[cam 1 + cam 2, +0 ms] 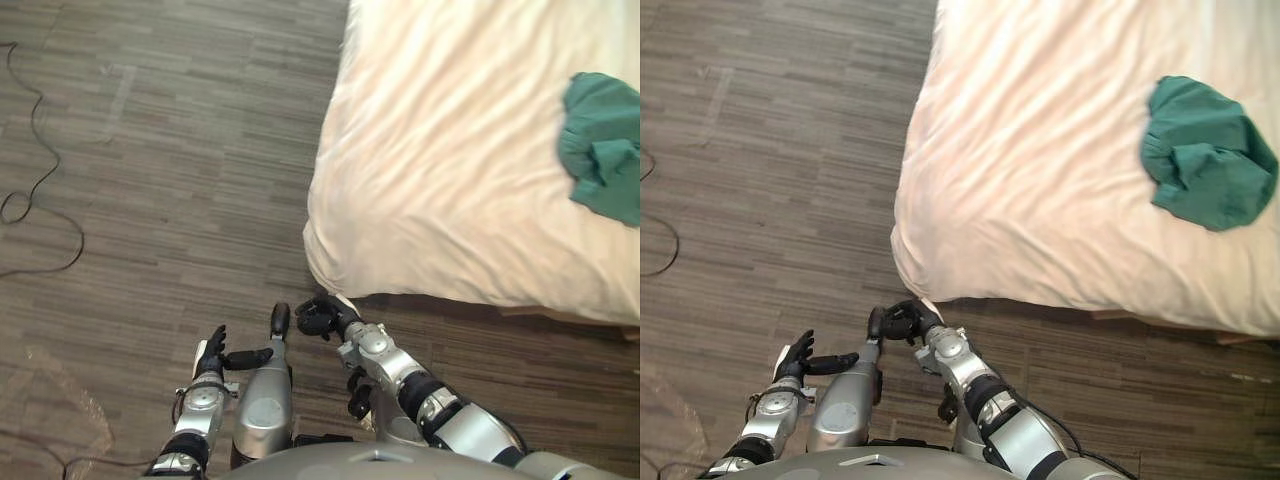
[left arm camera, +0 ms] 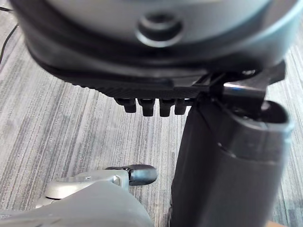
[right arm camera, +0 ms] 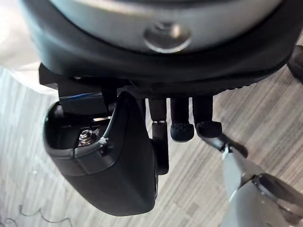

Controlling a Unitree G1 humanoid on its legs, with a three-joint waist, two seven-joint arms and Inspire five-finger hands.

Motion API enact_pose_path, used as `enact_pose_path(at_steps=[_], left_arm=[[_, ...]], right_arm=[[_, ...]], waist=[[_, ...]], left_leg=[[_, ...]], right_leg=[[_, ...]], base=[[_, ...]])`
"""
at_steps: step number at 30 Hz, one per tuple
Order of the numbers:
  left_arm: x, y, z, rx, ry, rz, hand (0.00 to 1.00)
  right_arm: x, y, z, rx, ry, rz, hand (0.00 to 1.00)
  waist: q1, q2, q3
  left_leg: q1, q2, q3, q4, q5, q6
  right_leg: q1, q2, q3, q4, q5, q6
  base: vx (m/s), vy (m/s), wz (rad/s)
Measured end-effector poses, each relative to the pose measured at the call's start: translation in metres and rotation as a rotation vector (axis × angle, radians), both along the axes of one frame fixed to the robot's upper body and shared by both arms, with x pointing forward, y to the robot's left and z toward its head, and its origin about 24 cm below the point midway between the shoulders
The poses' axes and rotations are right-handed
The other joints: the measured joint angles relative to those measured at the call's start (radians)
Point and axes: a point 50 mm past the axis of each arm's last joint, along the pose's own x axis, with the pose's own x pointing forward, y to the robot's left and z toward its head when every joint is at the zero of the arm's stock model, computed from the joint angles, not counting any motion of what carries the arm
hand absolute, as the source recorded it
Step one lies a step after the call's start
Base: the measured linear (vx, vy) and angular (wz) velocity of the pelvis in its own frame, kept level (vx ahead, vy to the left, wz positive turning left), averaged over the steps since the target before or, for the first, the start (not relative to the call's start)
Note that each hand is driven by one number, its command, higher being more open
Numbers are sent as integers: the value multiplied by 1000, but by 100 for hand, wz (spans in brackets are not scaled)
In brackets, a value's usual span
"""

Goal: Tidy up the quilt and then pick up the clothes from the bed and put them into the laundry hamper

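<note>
Left eye view takes in a grey wood-grain floor [image 1: 150,150] on the robot's left and a bed on its right, covered by a pale cream quilt [image 1: 450,150]; the quilt lies mostly flat with shallow wrinkles running across it, and its near corner droops over the corner of the mattress. A crumpled green garment [image 1: 1205,155] sits on the quilt toward the far right side, well apart from both hands; it is bunched into a loose heap with raised folds.

Right hand [image 1: 318,316] hangs just beside the drooping quilt corner, apart from it as far as I can judge; its fingers [image 3: 182,127] are loosely half-bent and hold nothing, with bare floor showing past them. Left hand [image 1: 212,352] hovers low over the floor, fingers straight and thumb spread, empty.

The quilt looks soft, bulky and likely to drag and fold instead of sliding as a sheet; the hanging corner or the hem beside it seems the best hold for pulling it straight. The garment should be light and limp; pinching a raised fold near the middle of the heap would probably lift it whole.
</note>
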Motion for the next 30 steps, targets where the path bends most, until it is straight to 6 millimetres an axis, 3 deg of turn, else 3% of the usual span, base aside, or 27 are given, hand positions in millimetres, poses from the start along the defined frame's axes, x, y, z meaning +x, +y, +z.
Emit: enact_pose_path(at_steps=[1, 4, 7, 8, 11, 13, 15, 18, 20, 21, 23, 24, 26, 28, 30], left_arm=[[-1, 1, 0, 3, 4, 1, 100], [-7, 7, -3, 16, 34, 10, 100], [-18, 9, -8, 29, 76, 30, 100], [-24, 10, -10, 33, 89, 36, 100], [-30, 10, -13, 37, 110, 41, 100], [-31, 8, -13, 40, 116, 25, 100], [-30, 7, -13, 41, 117, 16, 100], [-28, 4, -13, 42, 113, -7, 100], [-24, 1, -12, 46, 106, -31, 100], [-17, -3, -10, 33, 86, -49, 100], [-13, -8, -9, 12, 65, -59, 100], [-13, -11, -9, 4, 61, -60, 100], [-12, -13, -9, -4, 62, -62, 100], [-6, -15, -6, -15, 45, -74, 100], [0, -17, -5, -28, 35, -84, 100]], right_arm=[[2, 8, 8, 45, -22, 18, 0], [10, 38, 57, 283, -155, 71, 0], [15, 54, 122, 572, -329, 99, 0], [15, 55, 149, 686, -410, 99, 0], [24, 39, 200, 888, -600, 18, 0], [38, 18, 216, 909, -699, -72, 0], [50, -6, 216, 870, -736, -169, 0], [69, -44, 188, 725, -703, -339, 0], [74, -58, 175, 672, -671, -409, 0], [80, -84, 153, 591, -604, -516, 0], [83, -113, 132, 531, -540, -643, 0], [82, -121, 135, 527, -573, -633, 0], [81, -122, 133, 509, -587, -621, 0], [78, -128, 128, 513, -585, -650, 0], [75, -129, 119, 570, -554, -725, 0]], waist=[[-3, -5, -5], [-11, -25, -29], [-10, -35, -74], [-11, -38, -91], [-17, -34, -116], [-23, -27, -121], [-29, -20, -119], [-39, -4, -114], [-42, 9, -111], [-44, 35, -99], [-57, 64, -84], [-68, 79, -77], [-76, 85, -77], [-77, 85, -78], [-104, 77, -77]], left_leg=[[4, 4, 9, -1, 0, 1], [4, 18, 29, -3, -8, -4], [4, 23, 53, -3, -14, 1], [3, 23, 60, -3, -15, 1], [5, 23, 69, -1, -13, -3], [6, 23, 70, 0, -11, -1], [3, 23, 71, 0, -6, 5], [-9, 23, 94, 1, -6, 5], [-23, 22, 104, 1, -4, 8], [-43, 15, 128, 1, 1, 13], [-55, 12, 147, 1, 2, 15], [-62, 10, 161, 1, 1, 16], [-64, 9, 187, 1, -4, 19], [-63, 2, 198, 1, -8, 21], [-53, -4, 207, 1, -14, 25]], right_leg=[[-1, 4, 8, -3, 2, -5], [-5, 21, 32, -24, 7, -20], [-12, 24, 48, -36, 11, -24], [-19, 23, 58, -35, 16, -29], [-20, 24, 63, -37, 27, -31], [-20, 24, 64, -37, 32, -23], [-24, 24, 71, -37, 34, -22], [-53, 22, 94, -35, 41, -23], [-74, 22, 109, -36, 49, -24], [-106, 17, 121, -40, 65, -21], [-123, 14, 144, -52, 78, -15], [-138, 13, 158, -56, 87, -12], [-153, 12, 185, -63, 94, -12], [-154, 12, 200, -73, 101, -7], [-147, 8, 209, -76, 102, -7]], base=[[-136, -2, -33], [-91, -7, -23], [-25, -3, -19], [9, 2, -15], [47, -5, -10], [20, -3, -1], [7, 1, -4], [12, 7, -18], [7, 22, -28], [11, 40, -37], [9, 22, -33], [9, -1, -30], [17, 13, -34], [21, 30, -16], [24, 32, -7]])
